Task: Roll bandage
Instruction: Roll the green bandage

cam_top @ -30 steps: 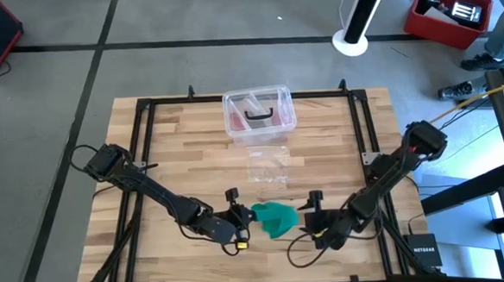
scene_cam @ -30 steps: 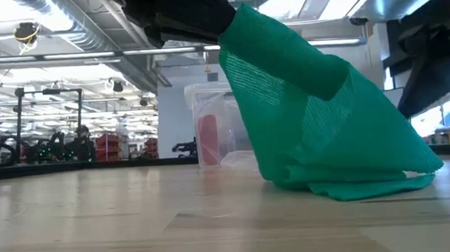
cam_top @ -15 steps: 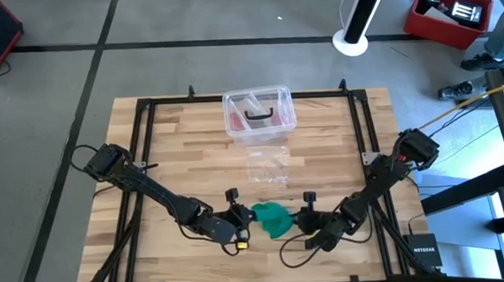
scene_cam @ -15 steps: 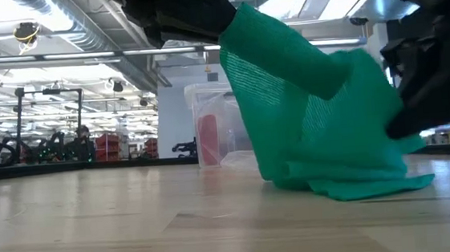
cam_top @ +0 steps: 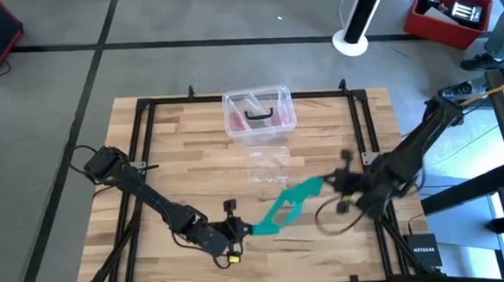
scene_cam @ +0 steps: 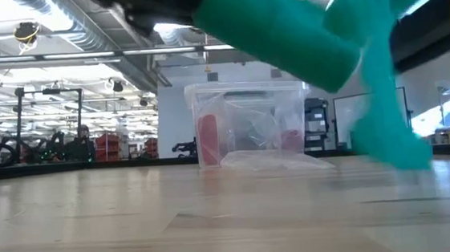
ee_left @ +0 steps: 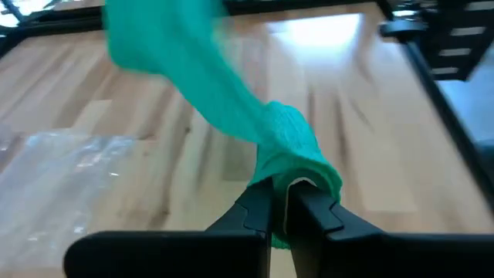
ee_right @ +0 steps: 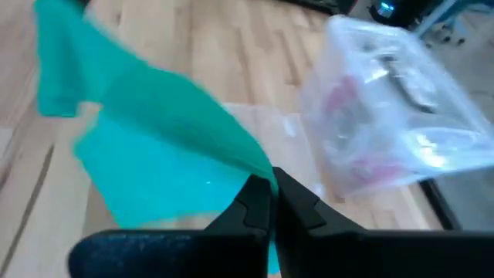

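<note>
Clearly soft, light, limp: teal-green fabric bandage strip pinched at opposite ends by left gripper and right gripper; best held by ends.

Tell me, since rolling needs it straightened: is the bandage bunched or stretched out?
Stretched out: the bandage spans between the left pincer and right pincer, both shut on its ends.

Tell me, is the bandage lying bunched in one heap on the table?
No, the bandage is stretched out between both grippers.
</note>
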`<state>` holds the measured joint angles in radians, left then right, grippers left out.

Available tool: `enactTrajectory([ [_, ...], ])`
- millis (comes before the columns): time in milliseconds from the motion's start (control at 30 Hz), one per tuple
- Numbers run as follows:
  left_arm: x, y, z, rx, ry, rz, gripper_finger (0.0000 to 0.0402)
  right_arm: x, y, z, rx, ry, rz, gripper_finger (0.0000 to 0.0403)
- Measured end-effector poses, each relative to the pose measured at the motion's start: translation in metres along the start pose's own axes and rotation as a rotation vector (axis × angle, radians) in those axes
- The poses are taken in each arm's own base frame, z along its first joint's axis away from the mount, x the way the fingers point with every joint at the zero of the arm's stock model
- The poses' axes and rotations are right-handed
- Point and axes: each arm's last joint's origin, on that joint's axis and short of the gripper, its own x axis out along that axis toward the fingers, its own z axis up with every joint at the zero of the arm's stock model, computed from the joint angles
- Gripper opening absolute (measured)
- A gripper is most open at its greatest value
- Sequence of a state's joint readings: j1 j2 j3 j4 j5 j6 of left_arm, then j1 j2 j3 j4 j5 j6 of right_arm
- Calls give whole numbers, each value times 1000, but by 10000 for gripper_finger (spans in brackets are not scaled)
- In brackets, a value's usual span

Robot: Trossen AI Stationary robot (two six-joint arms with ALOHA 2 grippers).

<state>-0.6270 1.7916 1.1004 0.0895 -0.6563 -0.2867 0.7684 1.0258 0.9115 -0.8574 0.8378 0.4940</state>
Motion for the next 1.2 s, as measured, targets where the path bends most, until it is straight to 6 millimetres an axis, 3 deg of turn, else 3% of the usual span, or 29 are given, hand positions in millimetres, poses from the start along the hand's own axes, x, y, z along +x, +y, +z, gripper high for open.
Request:
enactTrajectory([
  [200,-16,-14,4,-92,13,-153,15,-22,-46,6,153,-27,-3,7],
  [400,-29,-10,14,-325,121,-332,15,-21,-60,6,317,33,86,44],
  [667,-35,14,11,-585,356,-274,15,-17,-53,5,336,188,348,185],
  [800,-32,20,10,-669,418,-268,15,-18,-51,4,345,223,420,236],
  [1000,-32,19,10,-765,580,-422,15,-10,-42,5,358,260,444,260],
  [1200,-32,14,22,-753,502,-563,15,9,0,0,222,121,531,250],
])
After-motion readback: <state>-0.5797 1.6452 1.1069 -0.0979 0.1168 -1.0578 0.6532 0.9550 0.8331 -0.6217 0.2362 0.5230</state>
